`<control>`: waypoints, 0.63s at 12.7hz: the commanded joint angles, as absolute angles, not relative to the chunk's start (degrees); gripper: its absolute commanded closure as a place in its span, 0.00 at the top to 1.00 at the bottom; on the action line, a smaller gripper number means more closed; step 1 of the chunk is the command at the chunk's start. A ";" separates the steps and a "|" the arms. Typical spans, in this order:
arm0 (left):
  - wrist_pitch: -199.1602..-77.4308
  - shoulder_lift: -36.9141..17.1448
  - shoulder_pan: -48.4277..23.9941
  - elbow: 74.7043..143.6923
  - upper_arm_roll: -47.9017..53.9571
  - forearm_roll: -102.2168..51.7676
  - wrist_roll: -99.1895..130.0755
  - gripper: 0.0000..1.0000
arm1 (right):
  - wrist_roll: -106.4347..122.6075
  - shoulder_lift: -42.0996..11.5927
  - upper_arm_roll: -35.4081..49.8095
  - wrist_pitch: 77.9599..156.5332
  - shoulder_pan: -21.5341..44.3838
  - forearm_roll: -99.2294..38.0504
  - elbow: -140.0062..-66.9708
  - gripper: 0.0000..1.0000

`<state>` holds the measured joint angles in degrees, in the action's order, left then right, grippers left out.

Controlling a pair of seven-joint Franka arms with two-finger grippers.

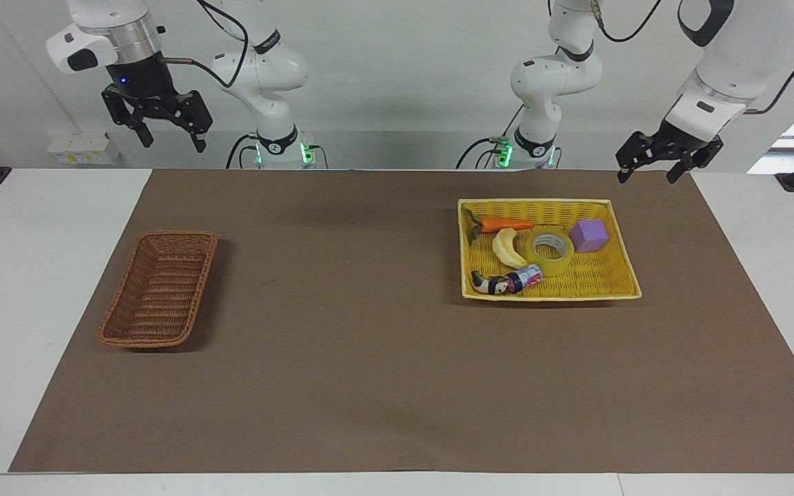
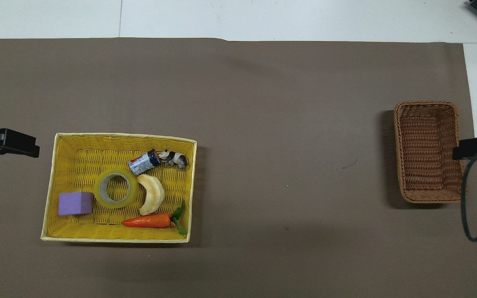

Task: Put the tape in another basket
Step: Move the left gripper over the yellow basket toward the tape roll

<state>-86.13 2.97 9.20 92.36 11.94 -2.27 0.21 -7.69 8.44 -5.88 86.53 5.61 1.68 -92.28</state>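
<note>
The tape (image 1: 550, 252), a yellow translucent roll with a pale core, lies flat in the yellow tray (image 1: 535, 202), between a purple block and a banana. It also shows in the overhead view (image 2: 116, 193). The brown wicker basket (image 1: 176, 234) stands empty toward the right arm's end of the table and shows in the overhead view (image 2: 425, 103). My left gripper (image 1: 646, 177) is open and empty, up in the air over the mat beside the tray's corner. My right gripper (image 1: 172, 143) is open and empty, held high near the basket's end of the table.
The yellow tray (image 2: 122, 135) also holds a purple block (image 1: 588, 235), a banana (image 1: 507, 248), a carrot (image 1: 505, 224), a small can (image 1: 526, 277) and a toy figure (image 1: 490, 284). A brown mat (image 1: 342, 331) covers the table.
</note>
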 commanded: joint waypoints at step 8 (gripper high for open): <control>-96.24 6.15 8.61 105.55 11.34 -2.55 -1.05 1.00 | -4.48 9.67 -6.86 85.87 4.66 0.97 -93.52 1.00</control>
